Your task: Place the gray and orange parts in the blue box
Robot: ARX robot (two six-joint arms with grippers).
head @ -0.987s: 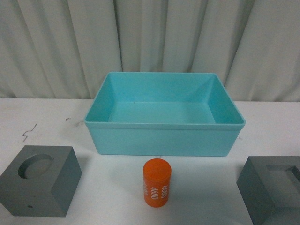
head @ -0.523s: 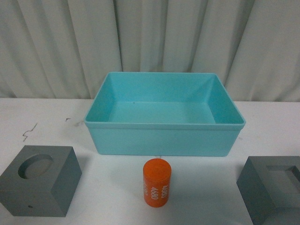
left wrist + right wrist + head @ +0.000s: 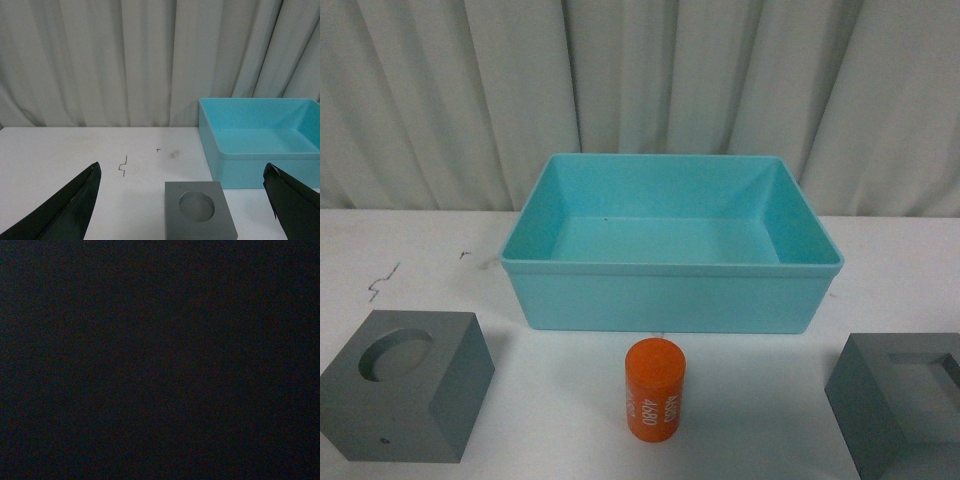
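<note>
Left gripper (image 3: 181,169): spread wide, empty, framing gray cube (image 3: 200,216) just ahead, presumably for grasping. Right gripper: unseen, view dark.

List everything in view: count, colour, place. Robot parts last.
blue box: one, light blue, centre of the table toward the back, nothing inside
gray cube with round recess: one, matte gray, near left, in front of the box's left corner
gray cube with square recess: one, matte gray, near right, partly cut off by the picture's edge
orange cylinder: one, orange with white digits, upright, in front of the box, between the cubes
table: one, white, under everything
dark marks: a few, on the table at left
curtain: one, pale gray, behind the table
left claw: one, black, open, holding nothing
right claw: not in view; the right wrist view is dark
</note>
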